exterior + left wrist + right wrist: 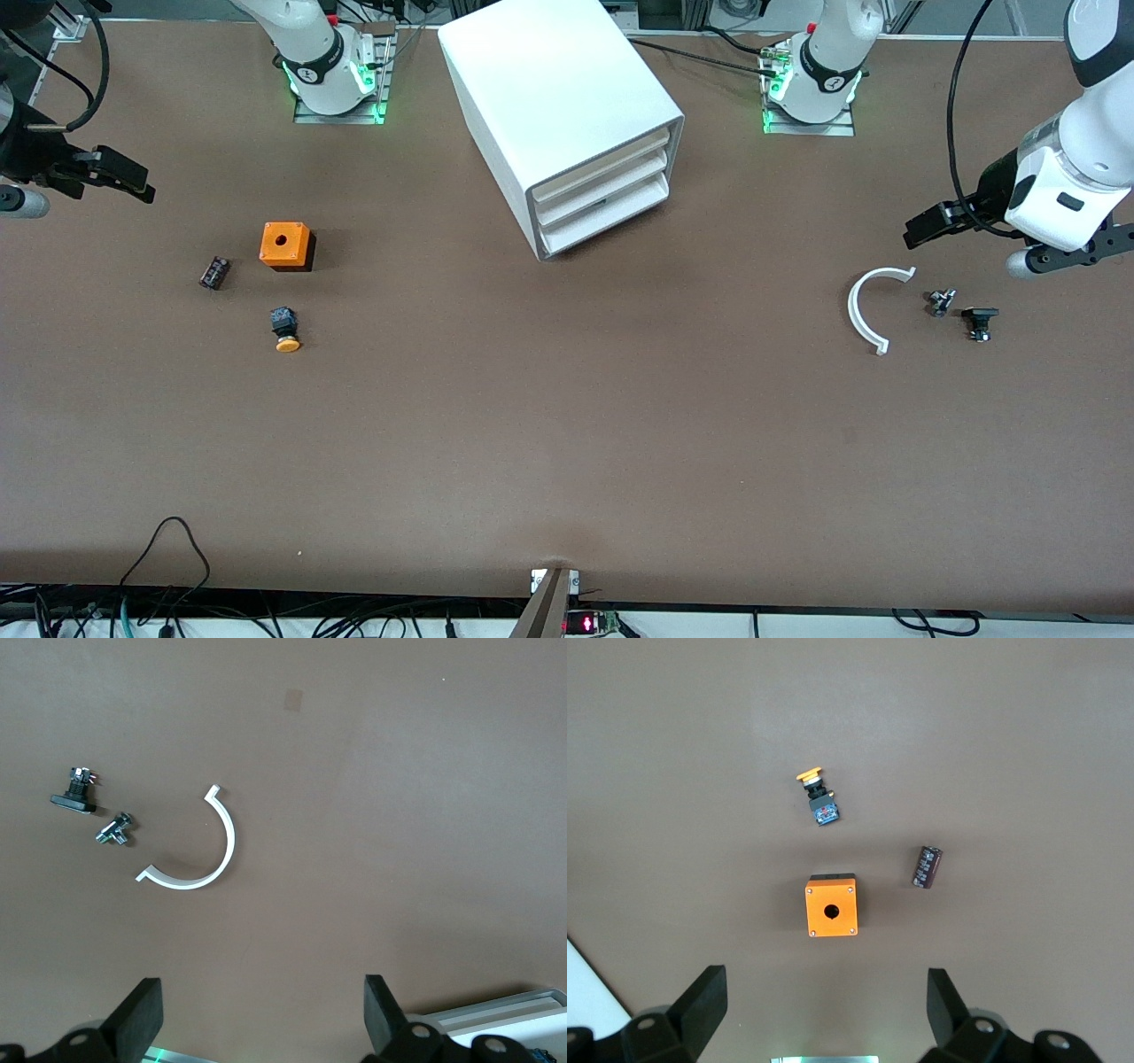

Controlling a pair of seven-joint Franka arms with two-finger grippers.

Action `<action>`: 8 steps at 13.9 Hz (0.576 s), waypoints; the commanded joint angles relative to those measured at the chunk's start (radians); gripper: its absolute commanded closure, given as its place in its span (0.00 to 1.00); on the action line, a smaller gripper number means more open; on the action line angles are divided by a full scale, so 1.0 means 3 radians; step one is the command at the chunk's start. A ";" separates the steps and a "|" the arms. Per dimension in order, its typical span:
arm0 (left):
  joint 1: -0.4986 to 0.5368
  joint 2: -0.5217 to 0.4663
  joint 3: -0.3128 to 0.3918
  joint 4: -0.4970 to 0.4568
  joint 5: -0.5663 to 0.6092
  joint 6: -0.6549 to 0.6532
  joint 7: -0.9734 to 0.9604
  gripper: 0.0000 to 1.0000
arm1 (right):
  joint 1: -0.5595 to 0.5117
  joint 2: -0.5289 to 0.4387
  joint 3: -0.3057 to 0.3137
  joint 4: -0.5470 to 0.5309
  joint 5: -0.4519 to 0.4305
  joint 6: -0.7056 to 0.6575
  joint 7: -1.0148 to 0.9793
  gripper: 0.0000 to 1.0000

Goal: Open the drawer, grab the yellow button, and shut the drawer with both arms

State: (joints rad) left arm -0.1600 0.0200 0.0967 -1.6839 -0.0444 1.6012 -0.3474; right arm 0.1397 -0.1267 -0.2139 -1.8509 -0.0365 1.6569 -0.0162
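We see the button (285, 330) lying on its side on the brown surface (567, 425) near the right arm's end, a little nearer to the front camera than the orange box (285, 245) with a hole and close to a small dark tube (213, 272). The white drawer cabinet (562, 115) stands by the edge where the arms are fixed, with all three drawers shut. Our right claw (824, 1010) hangs wide over the orange box, and our left claw (264, 1014) hangs wide over the left arm's end near a white curved strip (868, 306), a small metal part (940, 301) and a small black part (979, 321).
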 commanded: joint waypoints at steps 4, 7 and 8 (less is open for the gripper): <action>-0.0004 0.0015 0.0010 0.0050 0.0066 -0.0040 0.0053 0.00 | 0.0030 -0.0028 0.0007 -0.0084 0.0035 0.0239 -0.0023 0.00; 0.0002 0.0015 0.0015 0.0050 0.0061 -0.0045 0.0053 0.00 | 0.0035 -0.0028 0.0007 -0.0069 0.0030 0.0265 -0.0028 0.00; 0.0002 0.0015 0.0015 0.0050 0.0061 -0.0045 0.0048 0.00 | 0.0041 -0.0028 0.0012 -0.0069 0.0030 0.0265 -0.0028 0.00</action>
State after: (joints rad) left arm -0.1595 0.0201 0.0986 -1.6839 -0.0444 1.6012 -0.3474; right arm 0.1467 -0.1238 -0.2106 -1.8596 -0.0365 1.7222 -0.0162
